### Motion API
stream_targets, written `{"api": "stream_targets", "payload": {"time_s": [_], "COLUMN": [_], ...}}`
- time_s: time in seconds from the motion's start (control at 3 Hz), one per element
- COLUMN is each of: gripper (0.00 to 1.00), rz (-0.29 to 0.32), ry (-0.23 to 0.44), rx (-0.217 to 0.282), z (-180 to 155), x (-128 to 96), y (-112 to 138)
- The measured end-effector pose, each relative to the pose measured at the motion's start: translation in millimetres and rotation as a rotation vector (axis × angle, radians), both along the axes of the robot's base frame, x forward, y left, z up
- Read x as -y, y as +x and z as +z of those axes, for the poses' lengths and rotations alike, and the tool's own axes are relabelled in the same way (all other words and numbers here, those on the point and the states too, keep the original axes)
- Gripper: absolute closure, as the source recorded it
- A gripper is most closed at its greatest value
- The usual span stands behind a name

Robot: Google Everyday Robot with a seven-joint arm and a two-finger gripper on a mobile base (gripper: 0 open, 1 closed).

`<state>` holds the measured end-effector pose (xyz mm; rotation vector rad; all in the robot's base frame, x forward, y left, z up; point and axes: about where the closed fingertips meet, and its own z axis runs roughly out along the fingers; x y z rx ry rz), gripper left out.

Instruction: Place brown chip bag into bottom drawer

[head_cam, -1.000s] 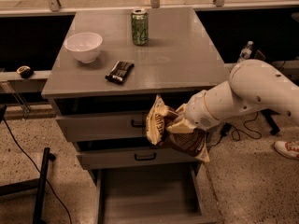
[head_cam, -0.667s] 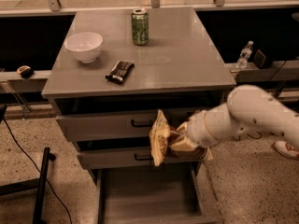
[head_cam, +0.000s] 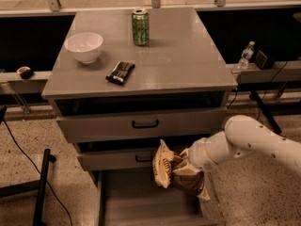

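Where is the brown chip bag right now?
Lower centre-right of the camera view: the brown chip bag hangs in the gripper, in front of the middle drawer at its right side and above the open bottom drawer.

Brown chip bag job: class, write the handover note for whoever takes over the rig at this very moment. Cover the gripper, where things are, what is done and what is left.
Gripper: shut on the brown chip bag, low in front of the cabinet, at the middle drawer's height.
Bag: held in the air, over the right part of the bottom drawer, not resting in it.
Bottom drawer: pulled open, with its floor bare where visible.
Done: bag picked up and carried to the drawer.
Left: lower the bag into the drawer, release it and withdraw.
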<state>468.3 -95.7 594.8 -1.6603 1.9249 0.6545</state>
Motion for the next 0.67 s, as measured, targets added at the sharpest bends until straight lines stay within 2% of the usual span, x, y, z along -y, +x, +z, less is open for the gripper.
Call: {"api": "stream_targets", "payload": {"time_s": [0.33,0.67], "gripper": [1.0,1.0], "rz": [0.031,0.028], "ry": [0.036,0.048], "rx": [-0.006,-0.022], "z": [-1.0,-59.3], "x": [-4.6,-7.9], "y": [-2.1,-2.1]}}
